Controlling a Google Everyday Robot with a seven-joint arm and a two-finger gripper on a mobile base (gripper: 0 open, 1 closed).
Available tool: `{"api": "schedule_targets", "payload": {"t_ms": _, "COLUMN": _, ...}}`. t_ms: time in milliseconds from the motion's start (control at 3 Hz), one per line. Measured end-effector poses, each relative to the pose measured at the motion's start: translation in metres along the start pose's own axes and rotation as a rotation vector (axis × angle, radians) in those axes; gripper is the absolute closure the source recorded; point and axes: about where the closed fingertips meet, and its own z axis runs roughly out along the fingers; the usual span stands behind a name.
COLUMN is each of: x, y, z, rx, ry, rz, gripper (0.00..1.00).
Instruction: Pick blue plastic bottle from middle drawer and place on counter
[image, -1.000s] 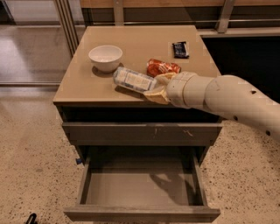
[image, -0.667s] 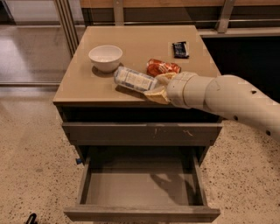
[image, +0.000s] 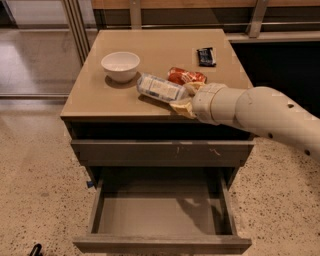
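Note:
The blue plastic bottle (image: 161, 88) lies on its side on the beige counter (image: 95, 95), near the front edge, with its right end between my fingers. My gripper (image: 184, 97) is at the counter's front right and open around the bottle's end, one tan finger (image: 182, 107) in front and the other behind. My pale arm (image: 260, 115) reaches in from the right. The middle drawer (image: 160, 212) below is pulled out, and its grey floor is bare.
A white bowl (image: 120, 65) stands at the counter's left. A crushed orange-red can (image: 186, 76) lies just behind the bottle. A dark wrapped bar (image: 205, 56) lies at the back right. The closed upper drawer front (image: 150, 152) has small pale scuffs.

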Motion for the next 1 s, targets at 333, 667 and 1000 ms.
{"api": "schedule_targets", "payload": {"t_ms": 333, "x": 0.0, "y": 0.0, "z": 0.0, "rx": 0.0, "ry": 0.0, "rz": 0.0, "gripper": 0.11}}
{"api": "schedule_targets", "payload": {"t_ms": 667, "x": -0.0001, "y": 0.0001, "z": 0.0, "rx": 0.0, "ry": 0.0, "rz": 0.0, "gripper": 0.0}}
{"api": "schedule_targets", "payload": {"t_ms": 1000, "x": -0.0001, "y": 0.0001, "z": 0.0, "rx": 0.0, "ry": 0.0, "rz": 0.0, "gripper": 0.0}}
